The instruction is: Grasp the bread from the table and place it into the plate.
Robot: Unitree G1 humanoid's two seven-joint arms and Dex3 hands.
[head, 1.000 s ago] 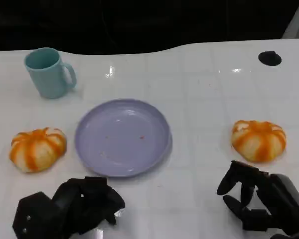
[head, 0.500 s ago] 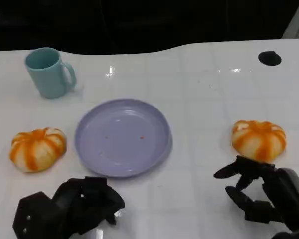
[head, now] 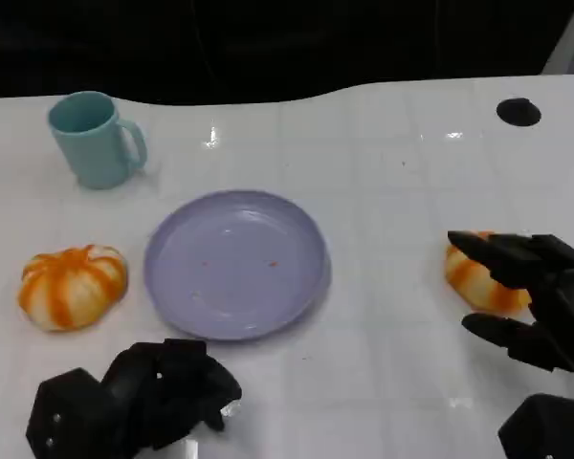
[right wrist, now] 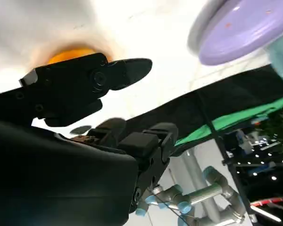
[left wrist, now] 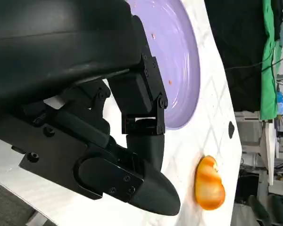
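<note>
The left hand [head: 134,402] sat at the near left edge of the white desk [head: 392,191], its fingers [head: 206,382] curled in on nothing; the left wrist view showed the same folded fingers [left wrist: 141,108] lying low over the desk just near of the plate [left wrist: 179,61].

At the near right, the right hand [head: 531,296] hung over the right-hand bread [head: 478,277], its fingers [head: 493,251] spread apart, the upper ones reaching across the top of the bun and a lower one [head: 507,333] stretched out on its near side. Whether any of them touched the bread could not be told. In the right wrist view the fingers [right wrist: 85,80] stood apart with the orange of the bread [right wrist: 68,54] showing just past them, and nothing was gripped.

A second bread [head: 72,285], orange-striped like the first, lay on the desk at the left, just beside the plate's left rim. The lavender plate [head: 234,263] sat in the middle between the two breads, with a few small crumbs on its face.

Farther back on the left stood a light blue mug [head: 96,139], upright, its handle turned to the right. At the far right lay a small black round thing [head: 518,112] on the desk.
</note>
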